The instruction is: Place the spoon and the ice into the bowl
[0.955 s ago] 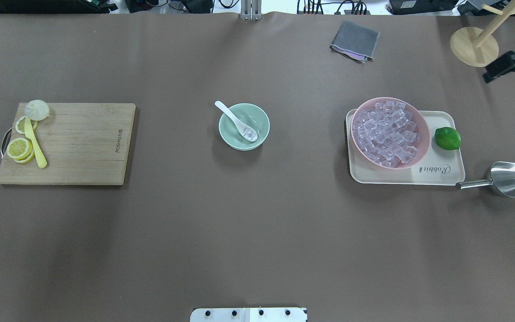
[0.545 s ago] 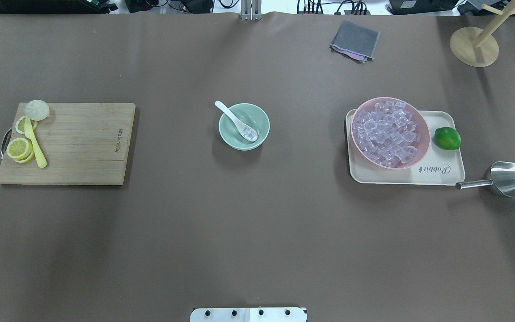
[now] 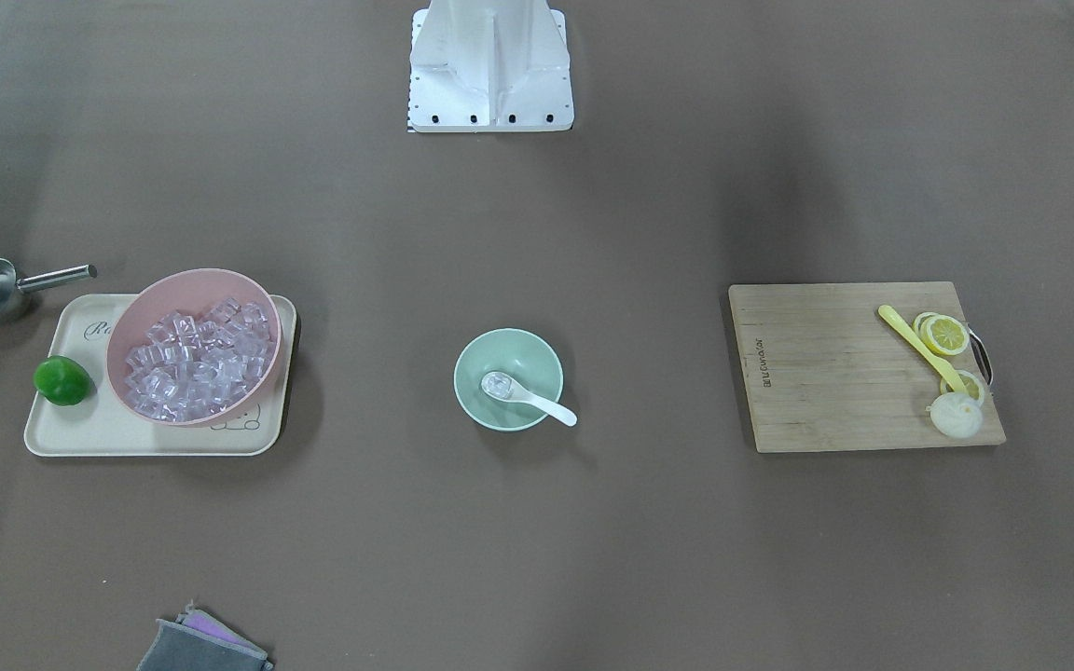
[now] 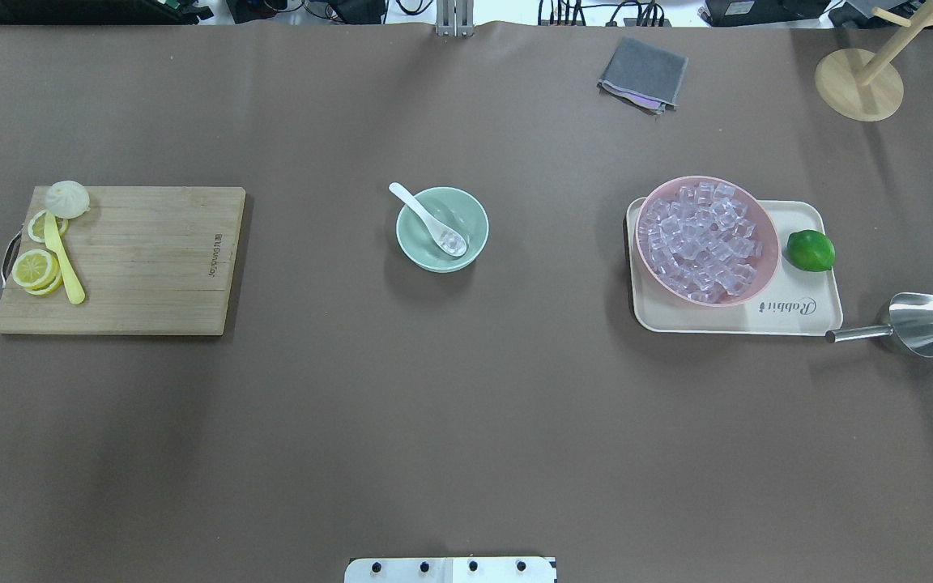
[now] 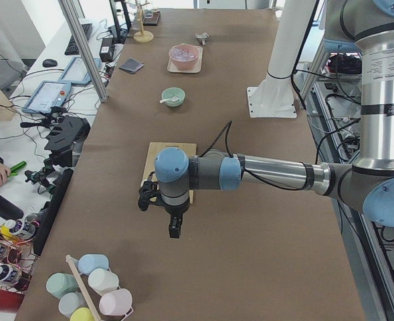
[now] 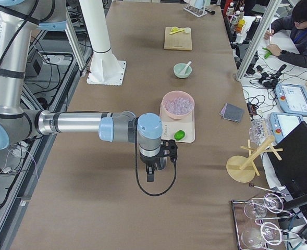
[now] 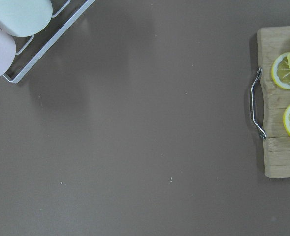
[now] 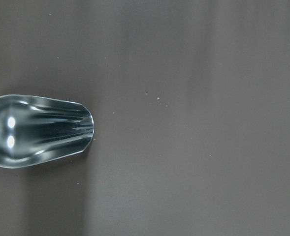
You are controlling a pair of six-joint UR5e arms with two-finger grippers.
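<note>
The mint-green bowl [image 4: 476, 217] stands at the table's middle; it also shows in the front view [image 3: 530, 359]. The white spoon [image 4: 422, 214] lies in it, scoop down inside and handle over the rim, also seen in the front view [image 3: 542, 403]. One clear ice cube [image 4: 451, 240] sits in the scoop. My left gripper [image 5: 174, 233] hangs over bare table beyond the board's end, far from the bowl. My right gripper [image 6: 149, 176] hangs over the table near the tray's end. Both show only in side views, so I cannot tell whether they are open or shut.
A pink bowl [image 4: 764, 243] piled with ice cubes stands on a beige tray [image 4: 807, 316] beside a lime [image 4: 810, 250]. A steel scoop [image 4: 920, 324] lies right of it. A wooden board [image 4: 151, 259] with lemon slices, a yellow utensil and a bun lies left. A grey cloth [image 4: 643, 73] lies at the back.
A dark part of the right arm at the overhead view's right edge one second ago has moved out of that view. The bowl, spoon and ice have not moved.
</note>
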